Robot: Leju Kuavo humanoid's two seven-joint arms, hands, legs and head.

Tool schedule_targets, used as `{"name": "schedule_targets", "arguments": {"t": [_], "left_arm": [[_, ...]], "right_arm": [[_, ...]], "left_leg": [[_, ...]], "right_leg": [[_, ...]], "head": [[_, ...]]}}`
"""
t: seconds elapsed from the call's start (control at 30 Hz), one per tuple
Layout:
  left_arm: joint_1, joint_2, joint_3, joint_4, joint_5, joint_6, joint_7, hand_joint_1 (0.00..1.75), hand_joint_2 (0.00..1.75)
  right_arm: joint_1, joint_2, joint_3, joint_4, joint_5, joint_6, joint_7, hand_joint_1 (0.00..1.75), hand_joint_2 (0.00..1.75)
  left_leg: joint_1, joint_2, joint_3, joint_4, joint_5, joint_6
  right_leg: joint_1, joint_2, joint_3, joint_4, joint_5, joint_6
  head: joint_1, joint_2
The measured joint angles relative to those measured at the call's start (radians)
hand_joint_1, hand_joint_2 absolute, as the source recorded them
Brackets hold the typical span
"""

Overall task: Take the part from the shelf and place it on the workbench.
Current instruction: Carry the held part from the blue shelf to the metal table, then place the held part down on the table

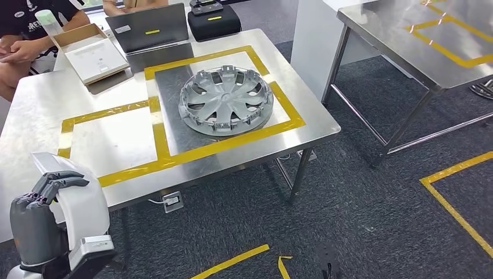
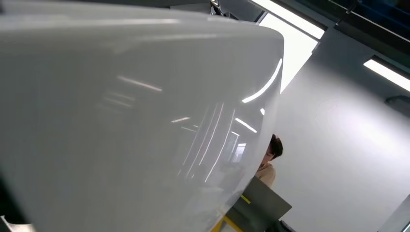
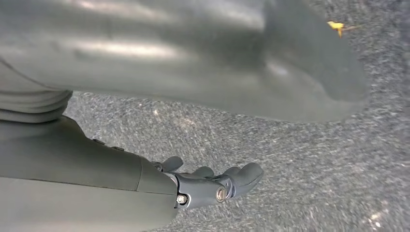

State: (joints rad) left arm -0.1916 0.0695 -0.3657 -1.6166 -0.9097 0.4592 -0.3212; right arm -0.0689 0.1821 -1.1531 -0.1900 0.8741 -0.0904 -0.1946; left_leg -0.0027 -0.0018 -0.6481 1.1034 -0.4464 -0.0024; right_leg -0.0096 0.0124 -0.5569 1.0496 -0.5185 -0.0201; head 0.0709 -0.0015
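Left hand, nearest the lens, fingers curled around a glossy white curved part; right hand hangs loosely empty over carpet. Part is not yet inside the workbench's taped frame. Judgement: placement isn't done; the part still has to be set down.

The left hand is raised at the near corner of the worktop. Beyond its fingers lies a bare steel field framed by yellow tape, open for passing. Further past the fingers, in the next taped field, the hubcap takes most of the room. Behind that, a laptop, an open box and a black case close the far edge. The right hand hangs over carpet, fingers apart, nothing near them.
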Motion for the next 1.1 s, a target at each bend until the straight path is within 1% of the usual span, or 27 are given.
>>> {"name": "schedule_targets", "arguments": {"t": [0.03,0.1,0.17,0.2,0.23,0.3,0.33,0.37,0.4,0.47,0.5,0.53,0.57,0.67,0.7,0.73,0.77,0.8,0.83,0.87,0.9,0.93,0.97,1.0,1.03,1.07,1.1], "left_arm": [[-0.002,0.000,0.001,0.000,-0.003,0.000,0.000,1.75,1.75],[-0.004,0.000,0.002,-0.002,-0.011,-0.001,0.003,1.75,1.75],[-0.001,-0.002,0.004,-0.009,-0.021,-0.001,0.008,1.75,1.75],[0.000,-0.003,0.004,-0.013,-0.024,-0.002,0.010,1.75,1.75],[0.000,-0.005,0.004,-0.017,-0.028,-0.002,0.012,1.75,1.75],[0.003,-0.008,0.004,-0.020,-0.031,-0.003,0.014,1.75,1.75],[0.005,-0.009,0.004,-0.020,-0.032,-0.003,0.015,1.75,1.75],[0.008,-0.009,0.005,-0.020,-0.033,-0.003,0.015,1.75,1.75],[0.011,-0.009,0.005,-0.020,-0.033,-0.003,0.015,1.75,1.75],[0.013,-0.009,0.006,-0.020,-0.033,-0.003,0.015,1.75,1.75],[0.013,-0.009,0.007,-0.021,-0.033,-0.002,0.015,1.75,1.75],[0.014,-0.008,0.009,-0.022,-0.033,-0.001,0.015,1.75,1.75],[0.014,-0.008,0.012,-0.023,-0.033,0.000,0.015,1.75,1.75],[0.015,-0.007,0.022,-0.031,-0.035,0.001,0.015,1.75,1.75],[0.014,-0.007,0.024,-0.034,-0.036,0.000,0.015,1.75,1.75],[0.013,-0.007,0.026,-0.036,-0.038,0.000,0.015,1.75,1.75],[0.013,-0.007,0.028,-0.037,-0.039,-0.001,0.015,1.75,1.75],[0.014,-0.007,0.030,-0.037,-0.041,-0.001,0.016,1.75,1.75],[0.016,-0.006,0.031,-0.036,-0.041,-0.001,0.016,1.75,1.75],[0.019,-0.005,0.032,-0.035,-0.042,-0.001,0.017,1.75,1.75],[0.020,-0.004,0.033,-0.034,-0.042,-0.001,0.017,1.75,1.75],[0.021,-0.003,0.034,-0.034,-0.042,-0.001,0.017,1.75,1.75],[0.022,-0.002,0.036,-0.033,-0.043,-0.001,0.016,1.75,1.75],[0.022,-0.001,0.037,-0.033,-0.044,-0.001,0.015,1.75,1.75],[0.023,0.000,0.038,-0.032,-0.045,-0.001,0.014,1.75,1.75],[0.023,0.000,0.039,-0.032,-0.047,-0.001,0.013,1.75,1.75],[0.024,0.000,0.039,-0.031,-0.049,-0.001,0.013,1.75,1.75]], "right_arm": [[-0.001,0.001,-0.002,0.000,-0.001,0.000,0.000,0.00,0.00],[-0.001,0.003,-0.004,0.000,-0.002,-0.002,0.000,0.00,0.00],[-0.002,0.003,-0.005,0.000,-0.001,-0.002,0.001,0.00,0.00],[-0.002,0.004,-0.005,0.000,0.000,-0.003,0.001,0.00,0.00],[-0.003,0.004,-0.005,0.000,0.001,-0.003,0.001,0.00,0.00],[-0.002,0.005,-0.006,0.000,0.002,-0.003,0.002,0.00,0.00],[-0.001,0.004,-0.006,0.000,0.002,-0.003,0.002,0.00,0.00],[0.001,0.004,-0.006,0.000,0.002,-0.003,0.002,0.00,0.00],[0.002,0.004,-0.006,0.000,0.003,-0.003,0.002,0.00,0.00],[0.002,0.003,-0.006,0.000,0.006,-0.002,0.002,0.00,0.00],[0.002,0.003,-0.007,0.000,0.009,0.000,0.002,0.00,0.00],[0.001,0.003,-0.007,0.000,0.012,0.001,0.002,0.00,0.00],[0.001,0.003,-0.007,0.000,0.014,0.002,0.001,0.00,0.00],[0.000,0.002,-0.007,0.000,0.017,0.004,-0.002,0.00,0.00],[-0.001,0.002,-0.007,0.000,0.017,0.004,-0.002,0.00,0.00],[-0.002,0.001,-0.007,0.000,0.017,0.004,-0.003,0.00,0.00],[-0.002,0.001,-0.007,0.000,0.017,0.004,-0.003,0.00,0.00],[-0.002,0.001,-0.007,0.000,0.017,0.004,-0.003,0.00,0.00],[-0.001,0.001,-0.007,0.000,0.017,0.003,-0.003,0.00,0.00],[-0.001,0.001,-0.007,0.000,0.017,0.003,-0.002,0.00,0.00],[0.000,0.001,-0.008,0.000,0.017,0.002,-0.001,0.00,0.00],[0.001,0.001,-0.008,0.000,0.016,0.001,-0.001,0.00,0.00],[0.000,0.001,-0.008,0.000,0.016,0.001,0.000,0.00,0.00],[0.000,0.002,-0.008,0.000,0.015,0.000,0.001,0.00,0.00],[-0.002,0.002,-0.008,0.000,0.014,0.000,0.003,0.00,0.00],[-0.003,0.002,-0.009,0.000,0.013,-0.001,0.004,0.00,0.00],[-0.004,0.003,-0.009,0.000,0.011,-0.001,0.006,0.00,0.00]], "left_leg": [[-0.004,0.000,0.018,-0.038,0.006,0.005],[-0.008,-0.001,0.029,-0.058,-0.004,0.007],[-0.002,-0.002,0.040,-0.073,-0.004,0.012],[0.002,-0.001,0.048,-0.082,-0.003,0.016],[0.006,0.000,0.057,-0.089,-0.004,0.020],[0.005,0.002,0.067,-0.090,-0.013,0.025],[0.006,0.003,0.071,-0.089,-0.019,0.026],[0.006,0.003,0.076,-0.088,-0.025,0.025],[0.007,0.002,0.083,-0.087,-0.032,0.022],[0.010,0.001,0.098,-0.081,-0.050,0.013],[0.009,0.000,0.103,-0.077,-0.060,0.007],[0.007,0.000,0.104,-0.073,-0.069,0.001],[0.005,0.000,0.105,-0.072,-0.075,-0.004],[0.005,0.000,0.115,-0.070,-0.087,-0.021],[0.006,0.001,0.108,-0.050,-0.096,-0.026],[0.007,0.001,0.088,-0.009,-0.112,-0.031],[0.007,0.001,0.054,0.052,-0.133,-0.034],[0.007,0.001,0.008,0.123,-0.154,-0.037],[0.007,0.001,-0.037,0.186,-0.165,-0.038],[0.007,0.001,-0.072,0.222,-0.158,-0.036],[0.007,0.001,-0.088,0.218,-0.127,-0.033],[0.006,0.001,-0.086,0.180,-0.081,-0.028],[0.004,0.000,-0.069,0.110,-0.024,-0.021],[0.001,-0.001,-0.047,0.048,0.017,-0.012],[-0.003,-0.002,-0.027,-0.001,0.039,-0.004],[-0.007,-0.003,-0.015,-0.032,0.045,0.002],[-0.010,-0.004,-0.009,-0.037,0.035,0.007]], "right_leg": [[0.000,0.000,0.002,-0.001,-0.003,0.005],[-0.001,0.000,0.003,-0.005,-0.007,0.016],[-0.001,-0.003,0.004,-0.001,-0.013,0.028],[0.000,-0.004,-0.006,0.021,-0.025,0.034],[0.001,-0.006,-0.027,0.065,-0.044,0.038],[-0.001,-0.007,-0.103,0.195,-0.091,0.044],[-0.002,-0.007,-0.140,0.249,-0.102,0.047],[-0.004,-0.007,-0.165,0.275,-0.096,0.050],[-0.006,-0.007,-0.168,0.257,-0.065,0.053],[-0.012,-0.011,-0.124,0.132,0.022,0.058],[-0.013,-0.012,-0.096,0.066,0.050,0.059],[-0.014,-0.013,-0.077,0.024,0.059,0.055],[-0.013,-0.013,-0.068,0.007,0.055,0.048],[-0.011,-0.010,-0.055,0.004,0.041,0.020],[-0.012,-0.010,-0.048,0.002,0.037,0.012],[-0.014,-0.010,-0.038,0.000,0.031,0.006],[-0.014,-0.011,-0.030,-0.001,0.024,0.000],[-0.013,-0.010,-0.021,-0.001,0.016,-0.003],[-0.012,-0.010,-0.012,-0.001,0.008,-0.005],[-0.011,-0.009,-0.001,-0.001,-0.002,-0.005],[-0.010,-0.007,0.012,-0.001,-0.011,-0.005],[-0.009,-0.005,0.027,-0.001,-0.020,-0.004],[-0.008,-0.004,0.042,-0.001,-0.030,-0.002],[-0.006,-0.002,0.053,-0.002,-0.040,0.002],[-0.006,-0.001,0.060,-0.003,-0.048,0.007],[-0.006,0.000,0.063,-0.005,-0.054,0.013],[-0.006,0.000,0.063,-0.009,-0.057,0.020]], "head": [[0.000,0.000],[0.001,0.000],[0.002,0.000],[0.003,0.000],[0.004,0.000],[0.005,0.000],[0.006,0.000],[0.007,0.000],[0.007,0.000],[0.008,0.000],[0.008,0.000],[0.007,0.000],[0.006,0.000],[0.004,0.000],[0.003,0.000],[0.001,0.000],[-0.001,0.000],[-0.002,0.000],[-0.002,0.000],[-0.002,0.000],[-0.002,0.000],[-0.002,0.000],[-0.002,0.000],[-0.003,0.000],[-0.005,0.000],[-0.006,0.000],[-0.007,0.000]]}}
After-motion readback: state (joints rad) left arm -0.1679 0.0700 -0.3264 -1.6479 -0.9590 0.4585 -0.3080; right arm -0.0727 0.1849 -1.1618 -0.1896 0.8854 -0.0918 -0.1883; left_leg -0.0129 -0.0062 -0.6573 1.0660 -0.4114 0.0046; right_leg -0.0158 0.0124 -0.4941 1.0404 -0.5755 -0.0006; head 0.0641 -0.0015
